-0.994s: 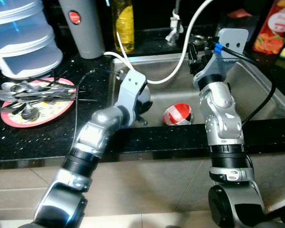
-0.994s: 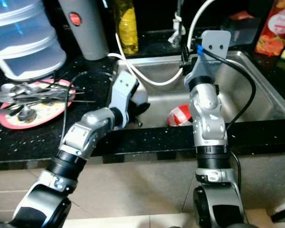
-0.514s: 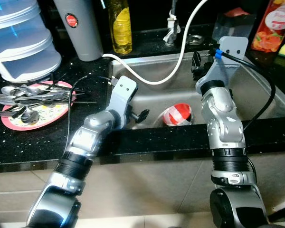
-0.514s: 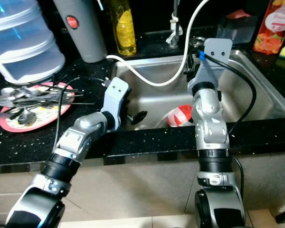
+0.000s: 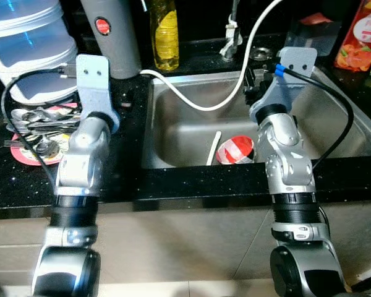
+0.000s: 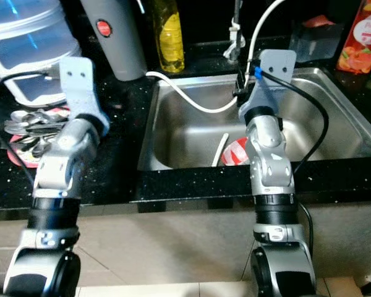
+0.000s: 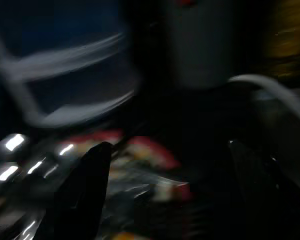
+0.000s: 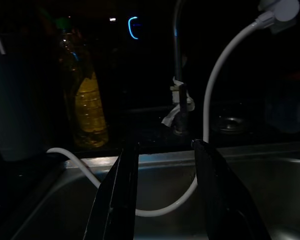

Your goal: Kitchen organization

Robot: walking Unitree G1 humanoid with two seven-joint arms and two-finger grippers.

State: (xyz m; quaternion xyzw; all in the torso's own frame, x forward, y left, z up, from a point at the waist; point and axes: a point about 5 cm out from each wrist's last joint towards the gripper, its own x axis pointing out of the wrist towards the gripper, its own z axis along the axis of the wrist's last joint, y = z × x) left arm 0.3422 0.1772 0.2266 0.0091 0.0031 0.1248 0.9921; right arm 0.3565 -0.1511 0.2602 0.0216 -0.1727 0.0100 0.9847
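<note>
My left gripper [image 7: 170, 192] hangs open over a red plate [image 5: 26, 156] heaped with metal cutlery [image 5: 36, 116] on the black counter left of the sink; that wrist view is blurred. Its grey wrist mount [image 5: 93, 79] hides the fingers in the eye views. In the steel sink [image 5: 184, 129] a red-and-white cup [image 5: 236, 148] lies on its side, with a thin white utensil [image 5: 213, 148] beside it. My right gripper [image 8: 162, 200] is open over the back of the sink, pointing at the faucet [image 8: 179, 75], with nothing between its fingers [image 8: 116, 200].
A white hose [image 5: 201, 104] loops across the sink from the faucet [image 5: 232, 34]. Behind stand a yellow oil bottle [image 5: 164, 34], a grey canister [image 5: 114, 37] and stacked clear containers [image 5: 26, 46]. A red carton [image 5: 360, 38] stands at the back right.
My left arm has swung out of the sink and leftward to the plate of cutlery. The white utensil now shows lying in the sink. The right arm has barely moved.
</note>
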